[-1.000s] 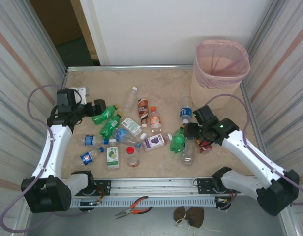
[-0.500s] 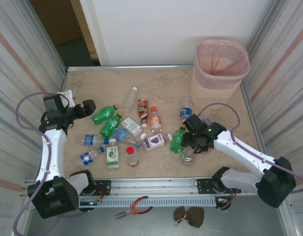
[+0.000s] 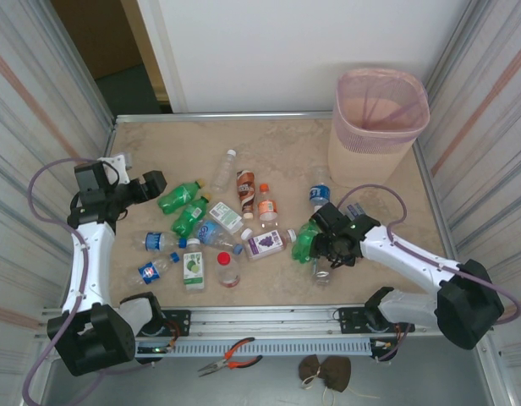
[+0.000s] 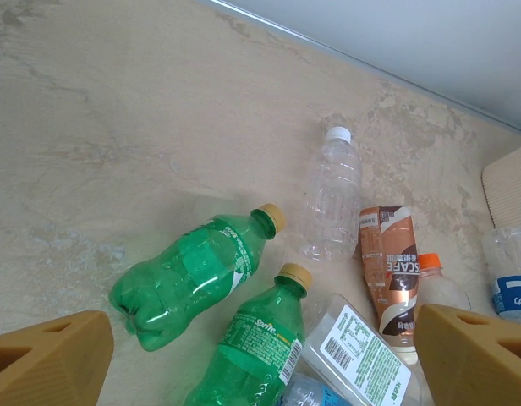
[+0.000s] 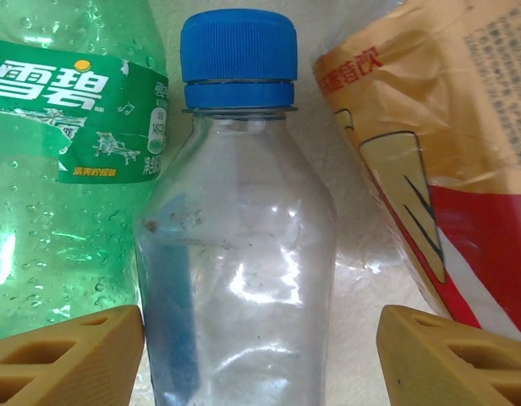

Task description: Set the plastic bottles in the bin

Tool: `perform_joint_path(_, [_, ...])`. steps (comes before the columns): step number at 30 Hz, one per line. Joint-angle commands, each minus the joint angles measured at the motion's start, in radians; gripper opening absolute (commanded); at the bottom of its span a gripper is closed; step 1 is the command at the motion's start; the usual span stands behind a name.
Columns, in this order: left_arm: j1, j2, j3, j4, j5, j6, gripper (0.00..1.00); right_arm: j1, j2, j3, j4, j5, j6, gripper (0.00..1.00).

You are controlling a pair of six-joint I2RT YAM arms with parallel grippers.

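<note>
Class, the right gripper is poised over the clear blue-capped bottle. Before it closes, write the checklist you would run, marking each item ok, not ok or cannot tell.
1. Right gripper open: ok, its fingers stand apart.
2. Clear bottle between the fingers: ok, roughly centred.
3. Neighbours out of the grip: not ok, the green bottle lies tight beside it, by one finger.
4. Fingers low enough to grip: cannot tell.
5. Bin upright, mouth open: ok.
6. Left gripper out of the way: ok, open, far from this bottle.
</note>
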State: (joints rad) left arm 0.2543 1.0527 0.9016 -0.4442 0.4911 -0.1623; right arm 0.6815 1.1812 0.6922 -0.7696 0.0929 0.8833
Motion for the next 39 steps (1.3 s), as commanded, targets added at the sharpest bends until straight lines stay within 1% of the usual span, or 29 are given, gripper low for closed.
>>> perform_joint_path(1, [0.006,0.002,-0.01,0.019,0.032,-0.014,0.92,0.009,0.014,-0.014,0.019,-0.005,0.019,0.72])
perform_joint_path(17, [0.006,0.017,-0.01,0.025,0.041,-0.026,0.94,0.01,0.114,-0.026,0.056,0.007,-0.006,0.73])
perform_joint_path(22, [0.007,0.019,-0.013,0.029,0.052,-0.028,0.94,0.01,0.13,-0.018,0.042,0.022,-0.01,0.67])
perform_joint_path(28, [0.011,0.019,-0.014,0.029,0.058,-0.03,0.95,0.023,0.104,0.001,0.006,0.043,-0.004,0.62])
perform_joint_path(39, [0.023,0.008,-0.017,0.027,0.078,-0.033,0.95,0.063,-0.024,0.065,-0.13,0.086,0.032,0.6])
